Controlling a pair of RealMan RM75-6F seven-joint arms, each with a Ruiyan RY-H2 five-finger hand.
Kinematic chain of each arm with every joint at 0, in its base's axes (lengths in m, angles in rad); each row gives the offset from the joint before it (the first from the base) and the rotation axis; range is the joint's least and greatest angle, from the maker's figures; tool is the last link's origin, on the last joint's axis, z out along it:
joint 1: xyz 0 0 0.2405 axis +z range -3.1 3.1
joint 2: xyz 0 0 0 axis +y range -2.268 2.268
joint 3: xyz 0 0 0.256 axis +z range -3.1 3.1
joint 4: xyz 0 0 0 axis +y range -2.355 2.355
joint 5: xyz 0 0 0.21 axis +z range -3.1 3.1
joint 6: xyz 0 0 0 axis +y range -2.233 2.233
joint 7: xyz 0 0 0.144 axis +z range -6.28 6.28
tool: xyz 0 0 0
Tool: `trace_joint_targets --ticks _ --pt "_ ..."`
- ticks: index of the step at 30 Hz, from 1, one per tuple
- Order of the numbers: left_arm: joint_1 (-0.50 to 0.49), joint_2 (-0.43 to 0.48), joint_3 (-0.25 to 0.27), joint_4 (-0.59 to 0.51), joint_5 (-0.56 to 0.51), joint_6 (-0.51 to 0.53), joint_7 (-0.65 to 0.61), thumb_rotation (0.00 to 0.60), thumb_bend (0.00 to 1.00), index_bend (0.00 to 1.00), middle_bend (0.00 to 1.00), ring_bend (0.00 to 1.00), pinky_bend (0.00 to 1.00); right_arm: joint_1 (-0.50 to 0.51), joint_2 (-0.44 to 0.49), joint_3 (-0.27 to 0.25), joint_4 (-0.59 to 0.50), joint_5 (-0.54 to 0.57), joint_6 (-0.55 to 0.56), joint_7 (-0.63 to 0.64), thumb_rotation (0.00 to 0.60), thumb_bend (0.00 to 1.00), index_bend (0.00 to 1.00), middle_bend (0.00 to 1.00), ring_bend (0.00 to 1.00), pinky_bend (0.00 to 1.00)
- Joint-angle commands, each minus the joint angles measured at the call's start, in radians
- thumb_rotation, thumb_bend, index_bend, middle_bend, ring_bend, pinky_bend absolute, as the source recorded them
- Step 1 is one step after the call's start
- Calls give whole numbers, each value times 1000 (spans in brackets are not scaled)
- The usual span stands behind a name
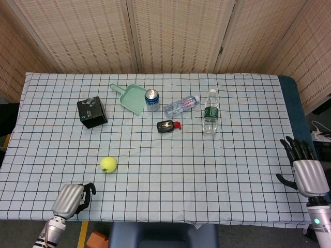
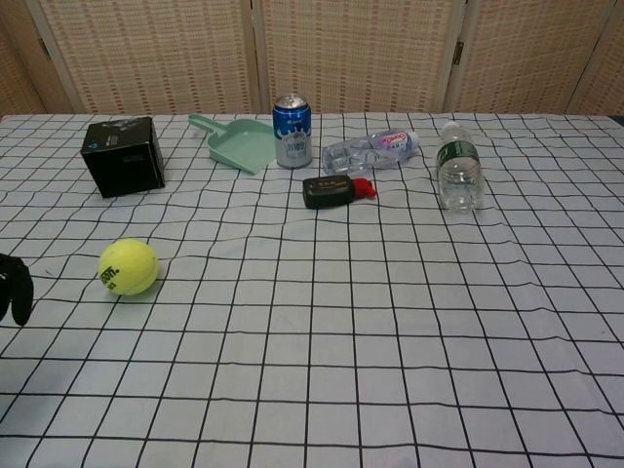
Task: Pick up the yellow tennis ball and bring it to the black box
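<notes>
The left hand (image 1: 72,199) sits at the near edge of the table (image 1: 248,201), below and left of the yellow tennis ball (image 1: 108,164), holding nothing; its dark fingers look curled in under the silver back, though how tightly I cannot tell; in the chest view only its fingertips (image 2: 15,288) show at the left border, just beside the ball but apart from it. The right hand (image 1: 306,170) hovers at the right edge of the table, toward the near side, empty, fingers extended and spread, well apart from everything.

By my reading the task stands at the approach; the ball lies untouched on the checked cloth, and the black box (image 1: 92,111) stands further back and a little to the left of it. The next move calls for the left hand to open, come forward over the ball and close around it; a round ball may roll if nudged from one side.

Room is generous; bare cloth lies between ball and box, while the green dustpan (image 1: 132,98), can (image 1: 151,99), lying bottle (image 1: 181,105), upright bottle (image 1: 210,112) and small black device (image 1: 166,126) cluster to the right of that path. The left table edge is near the box; the carry should not drift outward.
</notes>
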Motion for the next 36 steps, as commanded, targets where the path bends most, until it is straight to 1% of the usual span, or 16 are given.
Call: trace_joint_targets --ticks 1,5,7,10,13,16,19,22,27,36 --pt "6 -70 6 4 28 -11 -88 600 736 555 676 636 904 1 1 0 1 2 -2 2 600 107 34 0 0 0" --pt "10 -122 8 8 63 -5 -173 600 737 556 677 637 905 2 4 2 1 7 -8 5 600 107 34 0 0 0" --pt "13 -156 7 27 87 7 -218 600 736 558 678 637 906 2 6 2 -1 7 -8 7 600 107 34 0 0 0" --pt "15 -221 -9 100 97 20 -265 600 736 562 677 637 907 2 8 -2 -4 -1 -6 12 600 107 34 0 0 0" --pt "8 -279 -24 191 91 11 -320 600 737 563 673 637 908 2 9 -4 -4 -9 -3 12 600 107 34 0 0 0" --pt "0 -326 -38 272 87 4 -368 600 737 563 673 637 909 1 10 -6 -4 -13 -1 13 600 107 34 0 0 0" --pt "-8 -361 -55 329 75 -4 -410 600 737 562 671 637 910 2 9 -6 -2 -11 -3 11 600 107 34 0 0 0" --pt "-18 -393 -77 383 73 1 -434 600 736 561 665 637 910 3 8 -6 0 -10 -8 6 600 107 34 0 0 0" --pt "-41 -431 -105 444 53 -19 -438 600 737 557 662 637 911 6 5 -7 3 -6 -14 0 600 107 34 0 0 0" --pt "-69 -478 -135 556 21 -44 -441 600 736 557 660 637 910 7 4 -4 5 -2 -14 0 600 107 34 0 0 0"
